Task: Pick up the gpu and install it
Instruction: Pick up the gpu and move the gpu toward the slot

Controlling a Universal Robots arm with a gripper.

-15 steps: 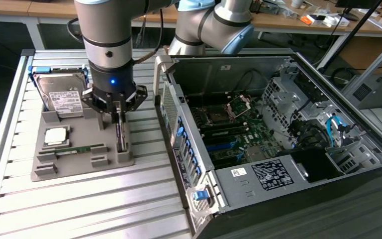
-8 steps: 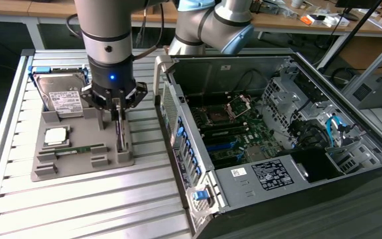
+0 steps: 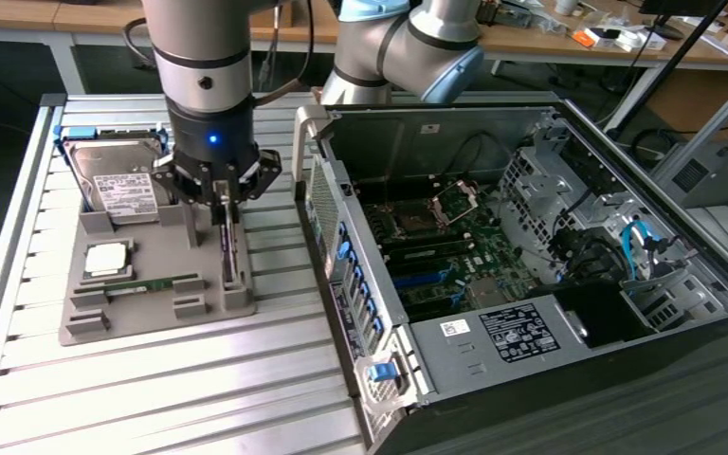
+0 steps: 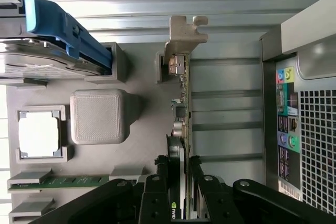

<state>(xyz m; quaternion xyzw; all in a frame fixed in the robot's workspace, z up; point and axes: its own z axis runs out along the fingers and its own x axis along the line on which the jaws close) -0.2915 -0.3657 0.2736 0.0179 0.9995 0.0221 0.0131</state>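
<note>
Grey plastic tray point(image 3: 149, 318) on the slatted metal table point(image 3: 149, 398) carries the parts. We note the gpu point(image 4: 184, 93) standing on its long edge in the tray slot nearest the computer case point(image 3: 338, 227). Its pale metal bracket point(image 4: 185, 38) sits in a small holder at one end.

The gripper point(image 4: 178, 163) is down over the card, toward the end away from the bracket. Its two black fingers point(image 4: 160, 177) flank the board, one on each face. We see no gap between them and the card, so the jaws stand narrow, clamped on the gpu. The card's lower edge rests in the slot.

On the same tray, to the exterior view's left of the card, are a hard drive point(image 3: 118, 180), a processor chip point(image 3: 107, 256) and a green memory stick point(image 3: 149, 284).

The case lies open at the exterior view's right, with its motherboard point(image 3: 453, 256) exposed.
</note>
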